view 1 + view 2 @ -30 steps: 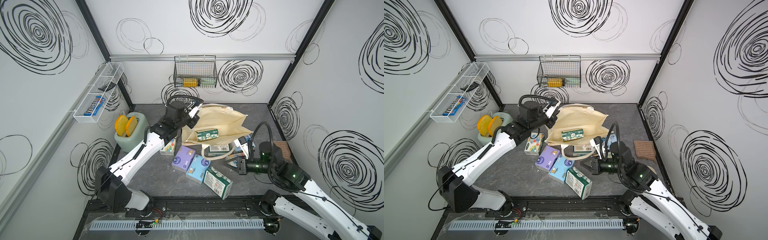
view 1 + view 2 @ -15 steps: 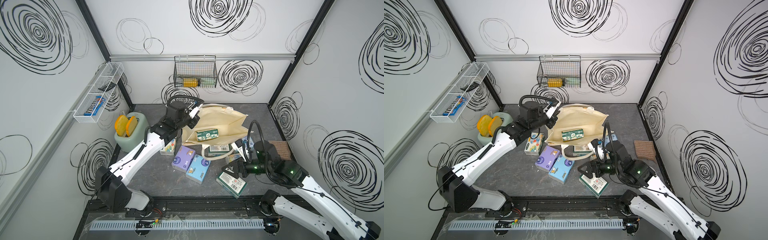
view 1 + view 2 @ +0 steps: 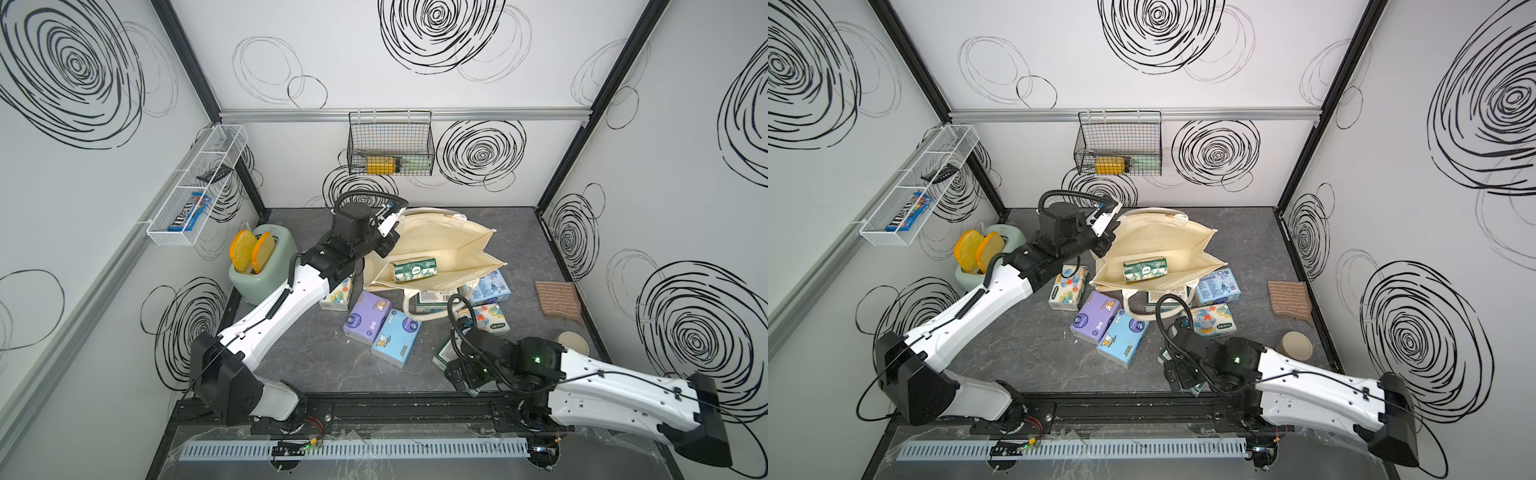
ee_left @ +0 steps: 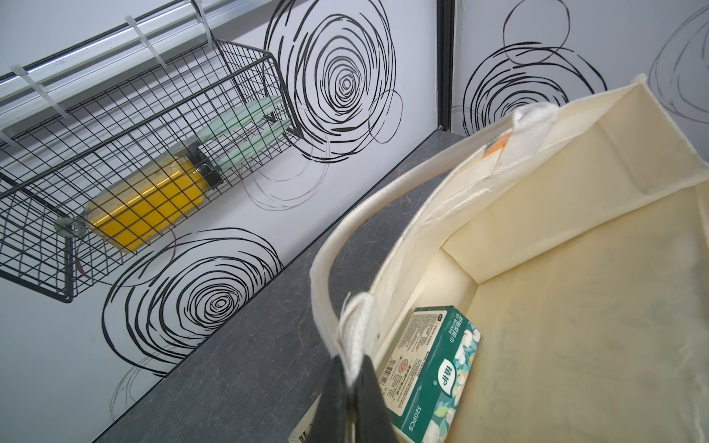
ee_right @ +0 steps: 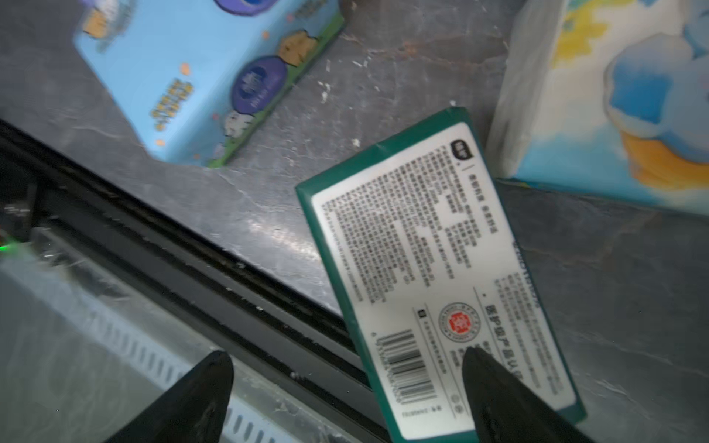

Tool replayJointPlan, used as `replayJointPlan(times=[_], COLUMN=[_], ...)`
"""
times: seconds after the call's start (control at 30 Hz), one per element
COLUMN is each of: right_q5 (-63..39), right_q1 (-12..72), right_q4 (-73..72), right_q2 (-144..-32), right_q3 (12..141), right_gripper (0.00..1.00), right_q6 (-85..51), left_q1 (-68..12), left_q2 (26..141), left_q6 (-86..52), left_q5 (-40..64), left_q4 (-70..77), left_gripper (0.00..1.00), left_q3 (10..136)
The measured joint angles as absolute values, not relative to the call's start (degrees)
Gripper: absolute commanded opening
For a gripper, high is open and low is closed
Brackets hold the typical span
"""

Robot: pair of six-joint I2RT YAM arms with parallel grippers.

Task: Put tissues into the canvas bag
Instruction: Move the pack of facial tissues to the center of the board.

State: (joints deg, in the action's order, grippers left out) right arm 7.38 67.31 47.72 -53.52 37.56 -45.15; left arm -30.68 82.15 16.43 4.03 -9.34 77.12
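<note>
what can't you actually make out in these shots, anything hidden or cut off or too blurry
Front green-white pack: in both top views, mostly under the right arm.
Right pincer: its wrist view shows the fingertips only; the bottom edge cuts off the rest.
Light blue pack: right wrist view, print blurred.
Canvas bag: outer print almost all hidden; the top views look down inside.

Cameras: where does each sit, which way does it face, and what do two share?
Both top views: high over the front edge, looking down at the table, canvas bag, left arm, right arm.
Left wrist: at the bag's rim, looking into it at a green pack, wire basket beyond; the left hand, shut on the rim, shows.
Right wrist: low, facing down at a second green pack near the front rail; the open right hand shows.
Shared: left wrist and both top views show that green pack in the bag.
</note>
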Motion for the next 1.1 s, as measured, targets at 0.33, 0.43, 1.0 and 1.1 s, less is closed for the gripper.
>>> replayJointPlan(times=[0.33,0.43,1.0,1.1], right_q5=[14.0,13.7,8.7,6.3], right_q1=[67.2,66.7,58.8,57.8], right_q4=[48.6,47.2,34.2,33.7], right_q2=[-67.0,-67.8,-70.2,-67.7], right_q3=[41.7,40.8,42.9,43.1], right_gripper=[0.98,0.98,0.97,0.97], right_q6=[-45.3,-44.8,-40.9,-38.2], left_q1=[-30.3,-30.0,-29.6,-29.6], left_q2=[82.1,82.1,82.1,82.1], left_q6=[16.1,15.9,15.4,15.4], left_q5=[4.7,5.1,5.5,5.5], left_q4=[-9.3,-9.3,-9.4,-9.5], left_gripper=[0.00,0.00,0.00,0.00], left_q3=[77.1,77.1,77.1,77.1])
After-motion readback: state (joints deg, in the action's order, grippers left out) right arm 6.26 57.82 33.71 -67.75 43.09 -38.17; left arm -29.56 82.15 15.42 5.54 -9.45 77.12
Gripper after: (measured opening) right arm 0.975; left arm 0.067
